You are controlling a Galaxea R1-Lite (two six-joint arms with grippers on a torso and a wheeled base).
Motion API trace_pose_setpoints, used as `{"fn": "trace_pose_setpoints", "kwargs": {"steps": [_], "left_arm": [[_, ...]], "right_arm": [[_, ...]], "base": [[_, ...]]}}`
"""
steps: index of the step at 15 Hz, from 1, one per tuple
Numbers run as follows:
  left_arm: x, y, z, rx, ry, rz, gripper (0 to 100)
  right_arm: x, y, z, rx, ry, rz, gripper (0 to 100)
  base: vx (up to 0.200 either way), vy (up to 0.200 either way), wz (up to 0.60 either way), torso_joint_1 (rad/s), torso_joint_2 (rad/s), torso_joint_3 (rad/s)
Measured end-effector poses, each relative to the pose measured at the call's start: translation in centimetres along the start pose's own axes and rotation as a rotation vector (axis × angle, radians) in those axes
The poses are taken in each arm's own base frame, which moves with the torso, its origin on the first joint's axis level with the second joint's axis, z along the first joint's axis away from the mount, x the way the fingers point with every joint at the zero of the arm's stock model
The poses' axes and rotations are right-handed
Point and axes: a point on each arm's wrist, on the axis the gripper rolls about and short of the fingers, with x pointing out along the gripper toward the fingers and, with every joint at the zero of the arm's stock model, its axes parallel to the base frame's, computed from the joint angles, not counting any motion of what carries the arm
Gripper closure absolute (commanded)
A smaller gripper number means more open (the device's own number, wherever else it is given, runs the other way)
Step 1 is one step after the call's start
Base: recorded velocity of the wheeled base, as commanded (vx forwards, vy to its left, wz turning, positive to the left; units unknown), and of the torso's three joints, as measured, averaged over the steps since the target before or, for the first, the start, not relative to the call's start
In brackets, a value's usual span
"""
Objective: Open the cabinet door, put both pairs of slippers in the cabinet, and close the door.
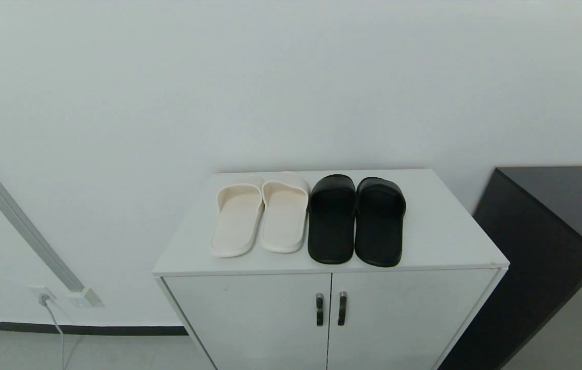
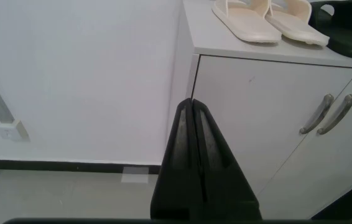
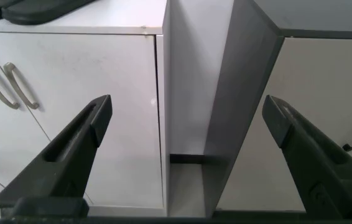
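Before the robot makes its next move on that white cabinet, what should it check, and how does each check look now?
1. White cabinet doors both shut, not yet opened: ok.
2. Metal door handles free of obstructions: ok.
3. Cream moulded slippers and black moulded slippers lie flat, side by side, on the cabinet top: ok.
4. Right tool open, ready to take a handle: ok.
5. Left tool shut; it must open before grasping: not ok.
6. Room inside the cabinet: cannot tell.

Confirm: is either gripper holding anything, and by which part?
Nothing held. The left gripper is shut on nothing, the right gripper open and empty. The white slippers and black slippers lie untouched on the cabinet.
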Motion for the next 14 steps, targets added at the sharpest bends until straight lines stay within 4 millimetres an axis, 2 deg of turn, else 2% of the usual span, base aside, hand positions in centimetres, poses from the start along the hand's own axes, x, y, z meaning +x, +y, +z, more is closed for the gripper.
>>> {"fn": "trace_pose_setpoints", "kwargs": {"steps": [12, 13, 14], "left_arm": [[0.0, 0.0, 0.0, 0.007, 0.001, -0.002, 100], [0.0, 0.0, 0.0, 0.014, 0.001, -0.006, 100], [0.0, 0.0, 0.0, 0.017, 0.002, -0.006, 100]], "right_arm": [[0.0, 0.0, 0.1, -0.004, -0.005, -0.013, 0], [-0.1, -0.1, 0.7, 0.013, -0.022, -0.02, 0], [-0.4, -0.1, 2.2, 0.041, -0.056, -0.025, 0]], "base": [[0.0, 0.0, 0.0, 0.0, 0.0, 0.0], [0.0, 0.0, 0.0, 0.0, 0.0, 0.0], [0.0, 0.0, 0.0, 0.0, 0.0, 0.0]]}}
